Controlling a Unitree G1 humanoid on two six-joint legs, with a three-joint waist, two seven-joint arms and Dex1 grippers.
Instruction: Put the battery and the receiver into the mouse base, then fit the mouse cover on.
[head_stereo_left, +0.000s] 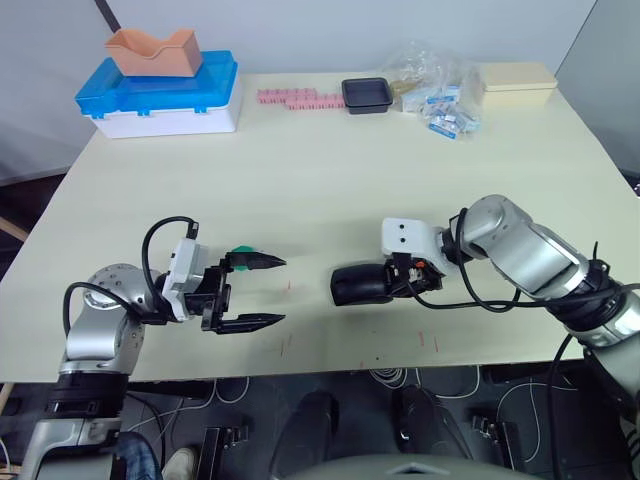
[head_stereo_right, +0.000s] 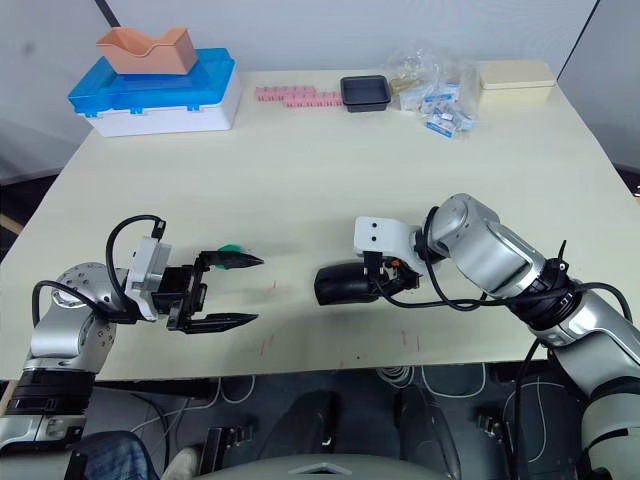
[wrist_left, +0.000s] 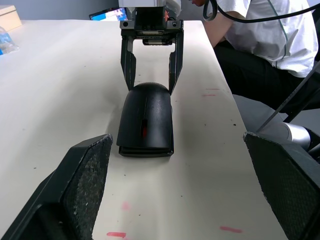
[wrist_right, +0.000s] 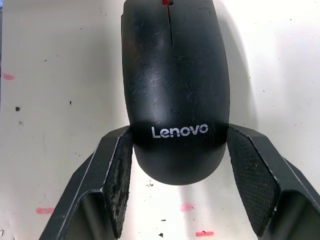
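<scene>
Nearest: left gripper (head_stereo_left: 262, 292), low over the front of the table (head_stereo_left: 330, 170), fingers spread wide, nothing between them. Small green piece (head_stereo_left: 241, 254) just behind its upper finger.

Facing it across a bare stretch: mouse cover (head_stereo_left: 361, 285), seated on the mouse base (wrist_left: 145, 150) (only a thin dark edge of the base seen under the cover in the left wrist view). Glossy black, arched, red wheel slit down the middle, white "Lenovo" on the rear end. Assembled mouse flat on the table, front centre, nose toward the left gripper.

Right gripper (wrist_right: 176, 185) at the mouse's rear, fingers (wrist_right: 118, 177) parted to either side of the rounded tail; pads at the shell's sides, contact too close to call (touching or a hair off). In the left wrist view, same two fingers reaching down beside the back of the shell.

Battery: hidden, not made out anywhere.

Faint pink marks on the tabletop near the mouse.

Far edge of the table: blue-and-white box (head_stereo_left: 160, 95) at far left with an orange tray (head_stereo_left: 155, 50) on top; row of pink blocks (head_stereo_left: 300, 99); small black tray (head_stereo_left: 366, 95); clear bags (head_stereo_left: 435, 88) of small parts; beige box (head_stereo_left: 517, 84) at far right.

Seated person in a white shirt (wrist_left: 260, 30) beyond the table edge in the left wrist view
</scene>
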